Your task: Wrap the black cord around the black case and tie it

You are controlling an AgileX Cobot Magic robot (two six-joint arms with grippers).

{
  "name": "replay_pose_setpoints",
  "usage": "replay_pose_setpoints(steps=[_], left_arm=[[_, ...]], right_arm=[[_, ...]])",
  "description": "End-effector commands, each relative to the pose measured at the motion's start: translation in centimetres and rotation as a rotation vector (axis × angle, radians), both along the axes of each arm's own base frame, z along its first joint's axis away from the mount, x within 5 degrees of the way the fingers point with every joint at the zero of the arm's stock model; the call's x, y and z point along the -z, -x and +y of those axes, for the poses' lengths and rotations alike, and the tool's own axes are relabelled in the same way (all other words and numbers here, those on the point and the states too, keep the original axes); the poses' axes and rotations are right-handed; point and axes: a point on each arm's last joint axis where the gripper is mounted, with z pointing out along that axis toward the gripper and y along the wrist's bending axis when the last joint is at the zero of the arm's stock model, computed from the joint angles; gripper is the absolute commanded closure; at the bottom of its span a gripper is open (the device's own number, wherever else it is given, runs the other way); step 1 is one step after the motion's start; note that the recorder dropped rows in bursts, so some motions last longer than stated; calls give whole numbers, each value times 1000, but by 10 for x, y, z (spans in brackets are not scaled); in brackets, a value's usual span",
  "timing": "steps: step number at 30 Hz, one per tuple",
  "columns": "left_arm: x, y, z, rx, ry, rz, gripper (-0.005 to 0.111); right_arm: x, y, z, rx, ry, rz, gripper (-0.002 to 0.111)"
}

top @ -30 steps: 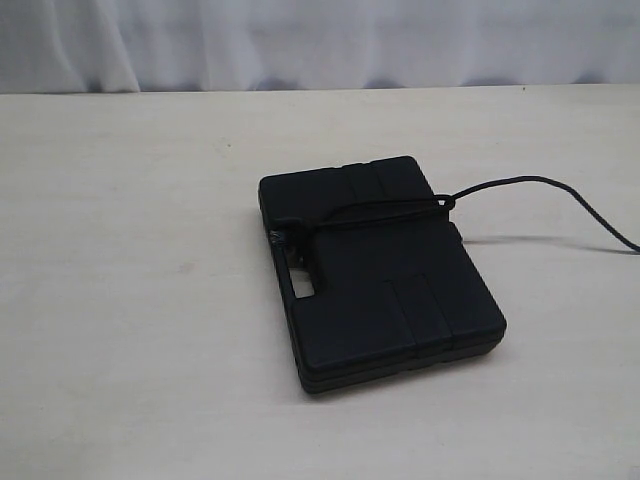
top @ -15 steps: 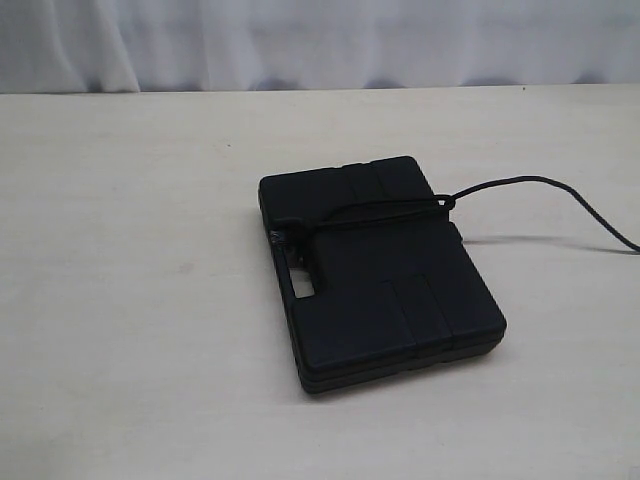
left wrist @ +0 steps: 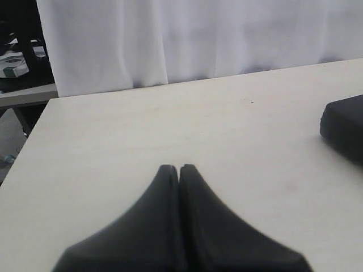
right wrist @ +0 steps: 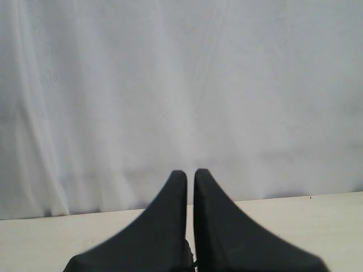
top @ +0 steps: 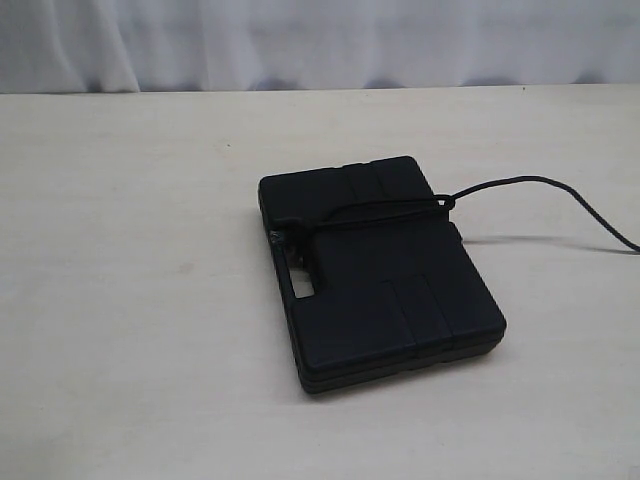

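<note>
The black case (top: 385,270) lies flat on the pale table in the exterior view, handle slot on its left edge. The black cord (top: 380,212) crosses the lid from that slot to the right edge, then arcs over the table and leaves the picture at the right. Neither gripper appears in this view. My left gripper (left wrist: 179,168) is shut and empty above bare table, with a corner of the case (left wrist: 343,127) off to one side. My right gripper (right wrist: 190,173) is shut, facing the curtain. A dark strand (right wrist: 191,259) shows low in its slit; I cannot tell whether it is gripped.
The table (top: 120,250) runs back to a white curtain (top: 300,40). Its corner and side edge (left wrist: 42,122) show in the left wrist view, with dark furniture (left wrist: 20,51) beyond.
</note>
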Motion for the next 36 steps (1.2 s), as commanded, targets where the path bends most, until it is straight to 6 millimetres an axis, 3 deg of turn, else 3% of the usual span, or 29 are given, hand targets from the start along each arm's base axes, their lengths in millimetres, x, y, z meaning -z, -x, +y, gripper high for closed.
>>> replay_pose_setpoints(steps=[1,15,19,24,36], left_arm=[[1,0,0,-2,11,-4,107],[1,0,0,-2,11,-4,107],[1,0,0,-2,11,-4,107],[1,0,0,-2,11,-4,107],[1,0,0,-2,11,0,107]], right_arm=[[2,0,0,2,-12,5,104],[4,0,1,-35,-13,10,104],[18,-3,1,-44,-83,58,104],[19,-3,-2,-27,-179,72,104],[17,-4,-7,52,-71,38,104]])
